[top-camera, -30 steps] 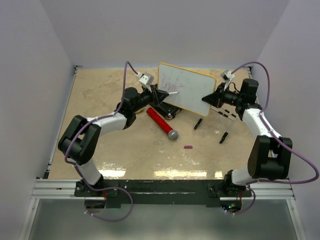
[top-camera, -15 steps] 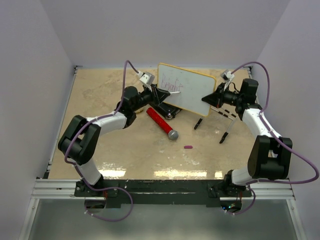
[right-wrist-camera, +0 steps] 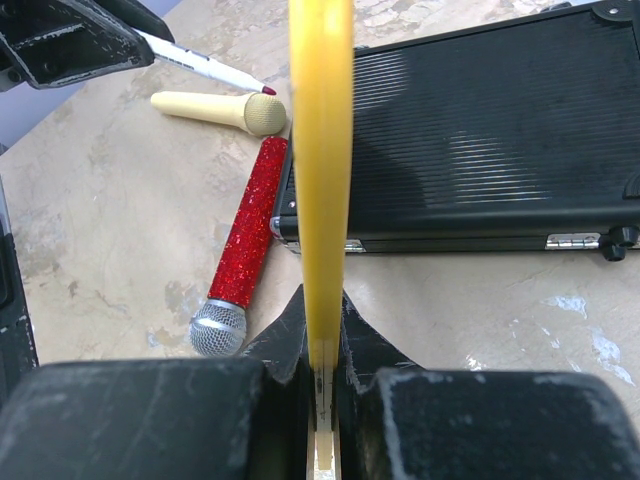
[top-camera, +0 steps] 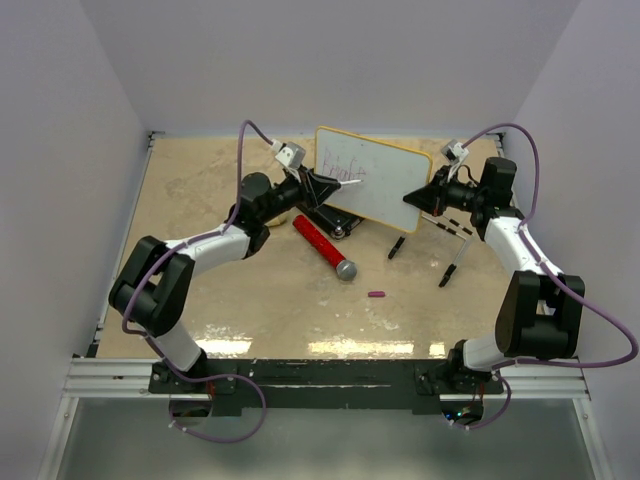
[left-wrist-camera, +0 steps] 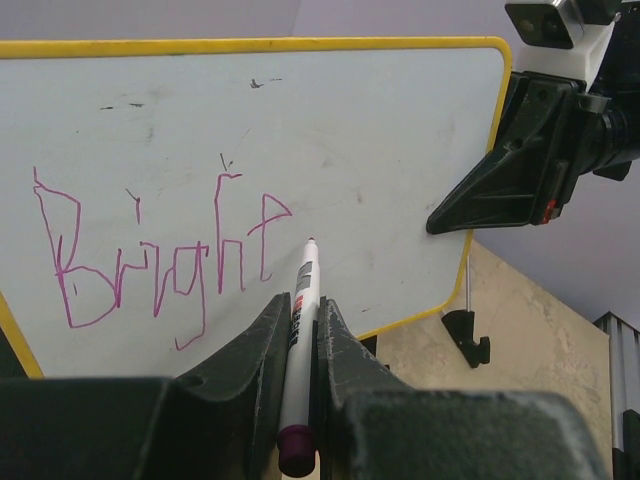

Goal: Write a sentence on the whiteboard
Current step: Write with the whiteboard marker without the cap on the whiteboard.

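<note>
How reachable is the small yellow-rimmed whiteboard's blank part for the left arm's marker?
Probably yes: the left pincer aims its white marker at the whiteboard, and nothing covers the blank area beside the purple word.

Enclosed work cell
Beige mottled tabletop [top-camera: 190, 180] bounded by plain pale lavender walls [top-camera: 340, 60] on three sides; light glare [top-camera: 350, 348] along its near edge.

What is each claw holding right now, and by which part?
The left claw is shut on the marker, gripping its barrel with the tip sticking out. The right claw is shut on the whiteboard, pinching its yellow-rimmed side edge.
</note>
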{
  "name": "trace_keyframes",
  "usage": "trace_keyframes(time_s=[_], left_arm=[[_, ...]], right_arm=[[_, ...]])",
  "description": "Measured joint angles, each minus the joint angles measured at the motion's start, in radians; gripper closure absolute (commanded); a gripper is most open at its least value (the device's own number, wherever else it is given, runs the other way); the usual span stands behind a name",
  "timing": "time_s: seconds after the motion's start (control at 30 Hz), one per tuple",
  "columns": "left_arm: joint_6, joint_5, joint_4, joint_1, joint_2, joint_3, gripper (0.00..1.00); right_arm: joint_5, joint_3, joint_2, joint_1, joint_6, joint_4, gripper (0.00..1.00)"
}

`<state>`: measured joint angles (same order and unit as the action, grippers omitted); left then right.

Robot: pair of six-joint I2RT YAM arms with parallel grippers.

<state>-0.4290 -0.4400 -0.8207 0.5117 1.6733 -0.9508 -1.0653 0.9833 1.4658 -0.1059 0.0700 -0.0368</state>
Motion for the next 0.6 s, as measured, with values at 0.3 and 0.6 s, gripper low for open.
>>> trace_keyframes(time_s=[0.3,0.6], left_arm=[[0.012,0.015,0.038,0.000,0.017,-0.032,1.00],[0.022,0.020,0.057,0.001,0.060,-0.058,1.00]], right_arm=[[0.000,0.000,0.000,0.000,0.000,0.000,1.00],[0.000,0.000,0.000,0.000,0.000,0.000,1.00]])
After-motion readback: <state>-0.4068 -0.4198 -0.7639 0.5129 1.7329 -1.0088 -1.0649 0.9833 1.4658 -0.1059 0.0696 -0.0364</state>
